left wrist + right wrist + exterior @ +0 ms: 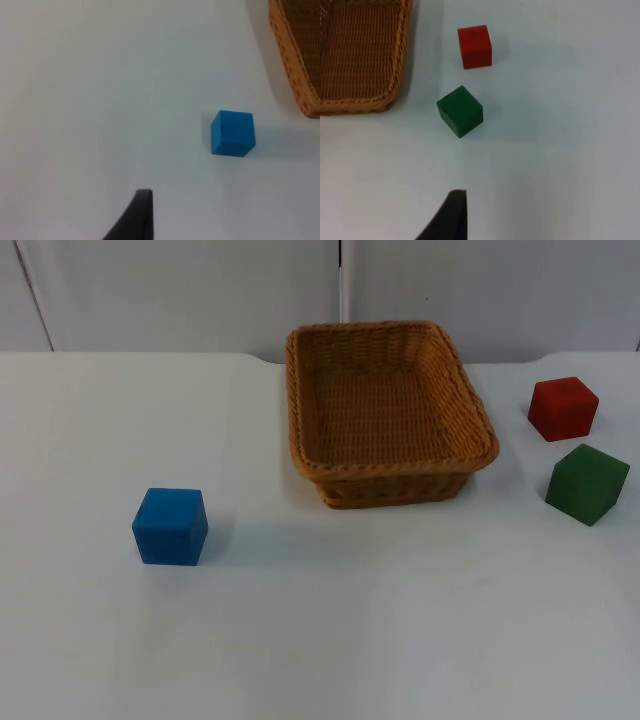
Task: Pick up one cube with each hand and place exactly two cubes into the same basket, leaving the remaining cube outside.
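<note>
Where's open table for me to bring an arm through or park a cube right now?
Widest bare patch: the table in front of the basket, between the blue cube and the green cube. Also free: the stretch behind the blue cube, left of the basket. Crowded: right of the basket, where the red cube and green cube sit close together.

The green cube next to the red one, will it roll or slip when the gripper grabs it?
The green cube has flat faces and rests flat on the white table, so it probably won't roll. Its matte surface suggests a decent grip. It sits turned at an angle, so fingers closing off-square might twist it. The red cube stands apart, leaving room.
</note>
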`<state>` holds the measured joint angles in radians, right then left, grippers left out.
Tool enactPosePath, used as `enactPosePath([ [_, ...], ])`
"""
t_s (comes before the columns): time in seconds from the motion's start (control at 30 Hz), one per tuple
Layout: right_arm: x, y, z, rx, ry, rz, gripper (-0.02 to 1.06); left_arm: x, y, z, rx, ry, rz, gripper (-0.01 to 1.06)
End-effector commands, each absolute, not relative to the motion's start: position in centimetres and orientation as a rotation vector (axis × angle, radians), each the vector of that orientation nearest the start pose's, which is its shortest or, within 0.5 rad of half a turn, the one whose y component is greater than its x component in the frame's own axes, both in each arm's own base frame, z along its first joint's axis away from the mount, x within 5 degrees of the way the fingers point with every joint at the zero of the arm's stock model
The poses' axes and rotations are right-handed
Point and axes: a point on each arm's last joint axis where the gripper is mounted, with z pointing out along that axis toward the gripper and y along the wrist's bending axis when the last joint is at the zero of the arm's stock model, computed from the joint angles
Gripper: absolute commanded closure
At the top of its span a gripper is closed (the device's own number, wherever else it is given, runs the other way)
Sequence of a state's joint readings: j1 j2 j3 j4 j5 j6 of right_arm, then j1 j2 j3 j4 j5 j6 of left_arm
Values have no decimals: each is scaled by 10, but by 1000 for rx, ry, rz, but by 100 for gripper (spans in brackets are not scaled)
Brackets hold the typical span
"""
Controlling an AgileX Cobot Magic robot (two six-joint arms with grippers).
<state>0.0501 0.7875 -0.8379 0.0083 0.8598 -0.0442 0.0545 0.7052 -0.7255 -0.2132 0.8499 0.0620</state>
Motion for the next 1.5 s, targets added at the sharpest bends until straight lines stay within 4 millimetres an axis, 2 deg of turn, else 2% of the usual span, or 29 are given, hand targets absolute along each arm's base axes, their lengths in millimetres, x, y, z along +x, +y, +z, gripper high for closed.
enactPosePath([
  [0.0,149,7,347,-111,2278,9,0,132,-8,328,-76,2288,-207,0],
  [0.17,170,8,340,-116,2330,8,0,146,-7,329,-65,2308,-203,0],
  [0.57,208,10,340,-125,2355,4,0,171,-7,340,-43,2300,-223,0],
  [0.93,247,12,342,-194,2401,-21,0,195,-7,333,-70,2323,-256,0],
  [1.13,262,14,337,-218,2426,-6,0,217,-7,325,-69,2359,-271,0],
  [1.3,276,15,321,-262,2474,-15,0,247,-9,322,-34,2382,-319,0],
  [1.33,276,15,321,-262,2474,-15,0,247,-9,322,-34,2382,-319,0],
  [1.47,292,19,305,-306,2511,30,0,270,-23,312,62,2424,-356,0],
])
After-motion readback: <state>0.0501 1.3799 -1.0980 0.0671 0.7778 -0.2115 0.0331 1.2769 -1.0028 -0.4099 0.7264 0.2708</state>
